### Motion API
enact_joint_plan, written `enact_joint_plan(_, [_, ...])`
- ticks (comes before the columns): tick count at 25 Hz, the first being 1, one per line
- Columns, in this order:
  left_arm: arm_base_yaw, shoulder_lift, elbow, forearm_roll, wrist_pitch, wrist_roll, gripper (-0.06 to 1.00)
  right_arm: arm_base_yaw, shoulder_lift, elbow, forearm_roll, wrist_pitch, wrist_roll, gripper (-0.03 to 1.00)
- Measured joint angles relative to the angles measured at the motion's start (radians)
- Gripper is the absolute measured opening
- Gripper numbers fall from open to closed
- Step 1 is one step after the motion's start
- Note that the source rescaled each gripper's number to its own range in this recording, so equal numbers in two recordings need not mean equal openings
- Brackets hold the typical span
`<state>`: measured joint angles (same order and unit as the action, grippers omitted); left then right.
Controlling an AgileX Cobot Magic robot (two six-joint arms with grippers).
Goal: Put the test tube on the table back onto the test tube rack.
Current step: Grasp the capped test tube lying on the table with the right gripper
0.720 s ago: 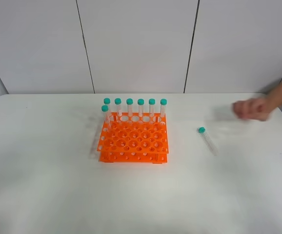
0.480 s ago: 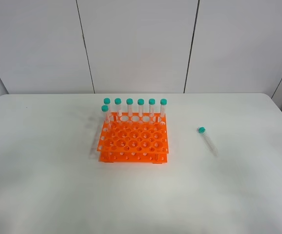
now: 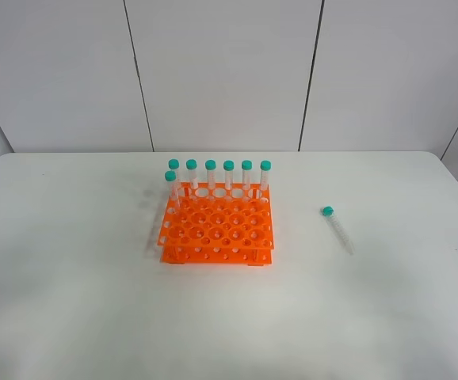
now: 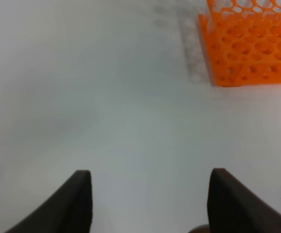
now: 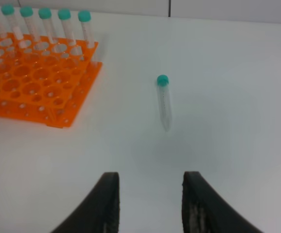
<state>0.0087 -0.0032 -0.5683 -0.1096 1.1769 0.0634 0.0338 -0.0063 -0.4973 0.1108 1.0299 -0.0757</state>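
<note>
Left gripper (image 4: 150,175) spread wide, nothing in it, over the matte white surface (image 3: 70,301). Orange perforated test tube rack (image 3: 217,229) mid-surface, capped tubes (image 3: 228,167) upright along its back row. Clear teal-capped test tube (image 3: 337,228) lies flat to the right of the rack, well apart, open room all round. Right gripper (image 5: 150,177) parted, holding nothing.

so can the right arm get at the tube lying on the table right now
Probably yes: the tube lies alone on bare table ahead of the right gripper, jaws apart, rack well aside.
</note>
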Motion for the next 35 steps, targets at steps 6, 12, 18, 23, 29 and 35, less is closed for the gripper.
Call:
enact_joint_plan(6, [0.000,0.000,0.000,0.000,0.000,0.000,1.00,0.000,0.000,0.000,0.000,0.000,0.000,0.50])
enact_joint_plan(12, [0.000,0.000,0.000,0.000,0.000,0.000,1.00,0.000,0.000,0.000,0.002,0.000,0.000,0.50])
enact_joint_plan(18, [0.000,0.000,0.000,0.000,0.000,0.000,1.00,0.000,0.000,-0.001,0.002,-0.010,0.011,0.50])
enact_joint_plan(23, [0.000,0.000,0.000,0.000,0.000,0.000,1.00,0.000,0.038,-0.053,0.003,-0.066,0.085,0.50])
enact_joint_plan(29, [0.000,0.000,0.000,0.000,0.000,0.000,1.00,0.000,0.318,-0.175,0.003,-0.131,0.065,0.50])
enact_joint_plan(35, [0.000,0.000,0.000,0.000,0.000,0.000,1.00,0.000,0.703,-0.356,0.013,-0.179,0.020,0.50])
